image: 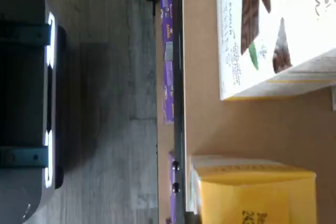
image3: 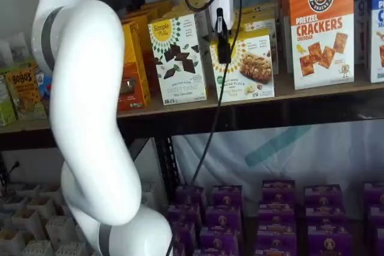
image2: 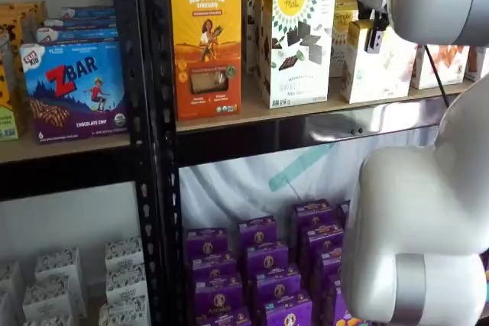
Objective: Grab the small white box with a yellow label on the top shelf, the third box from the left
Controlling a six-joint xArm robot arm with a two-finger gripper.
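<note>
So the small white box [image3: 247,65] sits on the top shelf [image3: 312,95], just beside the taller chocolate-pattern box [image3: 175,58]; the gripper [image3: 222,43] hangs right in front of it, fingers side-on. Can't tell if they're apart or closed; purple boxes [image3: 276,214] below.

I see the small white box [image3: 251,64] standing upright on the top shelf [image3: 312,94], a short carton with a yellow sunburst label near its top and a picture of a brownish bar on its front. In a shelf view its yellowish side and top [image2: 373,62] show, set near the shelf's front edge. It sits just beside a taller white carton with dark chocolate squares, with an orange-and-white cracker carton near on its other side. The shelf is a light tan board with a shiny dark front beam [image2: 359,124]. From the wrist camera I see the box's yellow end [image: 252,190] on the tan board [image: 210,114].
</note>
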